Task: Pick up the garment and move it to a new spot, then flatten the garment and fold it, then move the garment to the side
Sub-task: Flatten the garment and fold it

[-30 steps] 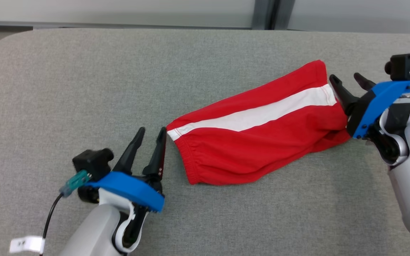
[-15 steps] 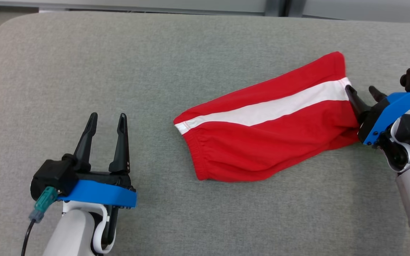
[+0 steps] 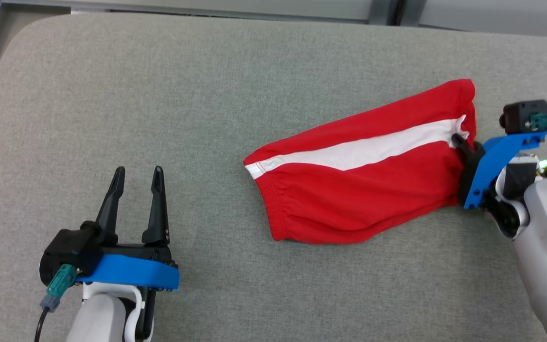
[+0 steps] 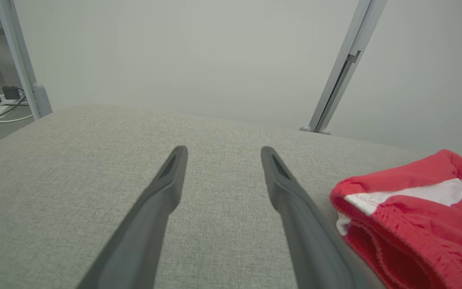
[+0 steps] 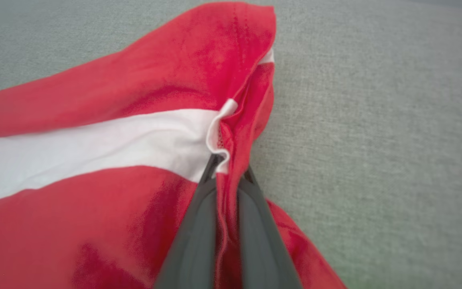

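Your left gripper [image 3: 136, 170] sits at the near left, fingers spread and pointing far. Your right gripper [image 3: 457, 139], at the right, is pinched onto the garment's [image 3: 363, 190] edge.

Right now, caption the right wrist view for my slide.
Right gripper shut on the hem of the red garment, at the end of its white stripe, over the grey table.
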You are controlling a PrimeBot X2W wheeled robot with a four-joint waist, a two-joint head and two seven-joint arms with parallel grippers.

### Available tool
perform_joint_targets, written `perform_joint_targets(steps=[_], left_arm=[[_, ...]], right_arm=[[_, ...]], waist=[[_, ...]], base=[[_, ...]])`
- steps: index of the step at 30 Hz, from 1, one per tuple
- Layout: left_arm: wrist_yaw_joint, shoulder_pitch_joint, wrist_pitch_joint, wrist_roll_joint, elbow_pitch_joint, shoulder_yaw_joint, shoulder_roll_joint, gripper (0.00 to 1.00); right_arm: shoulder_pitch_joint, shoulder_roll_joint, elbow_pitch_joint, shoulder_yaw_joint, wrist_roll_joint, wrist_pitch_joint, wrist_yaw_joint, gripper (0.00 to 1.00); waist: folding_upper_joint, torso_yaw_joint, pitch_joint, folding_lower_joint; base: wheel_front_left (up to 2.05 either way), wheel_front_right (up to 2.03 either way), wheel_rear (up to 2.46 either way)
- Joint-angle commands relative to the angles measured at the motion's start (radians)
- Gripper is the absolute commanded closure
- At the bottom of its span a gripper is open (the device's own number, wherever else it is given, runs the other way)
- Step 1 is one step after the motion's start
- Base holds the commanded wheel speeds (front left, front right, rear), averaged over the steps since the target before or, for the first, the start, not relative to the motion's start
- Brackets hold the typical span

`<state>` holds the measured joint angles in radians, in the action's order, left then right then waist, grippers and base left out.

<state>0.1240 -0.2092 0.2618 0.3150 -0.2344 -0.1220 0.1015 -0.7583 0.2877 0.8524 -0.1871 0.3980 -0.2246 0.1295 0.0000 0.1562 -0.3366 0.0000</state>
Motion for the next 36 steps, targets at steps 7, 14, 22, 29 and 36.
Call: perform_joint_targets(steps=[7, 14, 22, 29, 36], left_arm=[[0.009, 0.042, 0.004, -0.015, -0.008, 0.020, 0.004, 0.00], [0.009, 0.080, 0.004, -0.020, -0.018, -0.005, 0.018, 0.00], [0.010, 0.068, 0.004, -0.007, -0.021, -0.029, 0.025, 0.00], [0.010, 0.052, 0.004, 0.001, -0.027, -0.046, 0.027, 0.00], [0.010, 0.041, 0.004, 0.010, -0.030, -0.044, 0.017, 0.00]], right_arm=[[0.104, 0.061, -0.074, 0.030, 0.016, 0.037, 0.001, 1.00], [0.201, 0.122, -0.172, 0.156, -0.080, -0.002, 0.001, 1.00], [0.211, 0.031, -0.351, 0.178, -0.168, -0.114, 0.001, 1.00], [0.184, -0.135, -0.442, 0.021, -0.162, -0.233, 0.001, 1.00], [0.158, -0.215, -0.356, -0.057, -0.150, -0.251, 0.001, 0.02]], waist=[[0.0000, -0.056, 0.087, 0.0000], [0.0000, -0.083, 0.150, 0.0000], [0.0000, -0.070, 0.153, 0.0000], [0.0000, -0.038, 0.140, 0.0000], [0.0000, -0.006, 0.133, 0.0000]], base=[[0.00, 0.00, 0.00], [0.00, 0.00, 0.00], [0.00, 0.00, 0.00], [0.00, 0.00, 0.00], [0.00, 0.00, 0.00]])
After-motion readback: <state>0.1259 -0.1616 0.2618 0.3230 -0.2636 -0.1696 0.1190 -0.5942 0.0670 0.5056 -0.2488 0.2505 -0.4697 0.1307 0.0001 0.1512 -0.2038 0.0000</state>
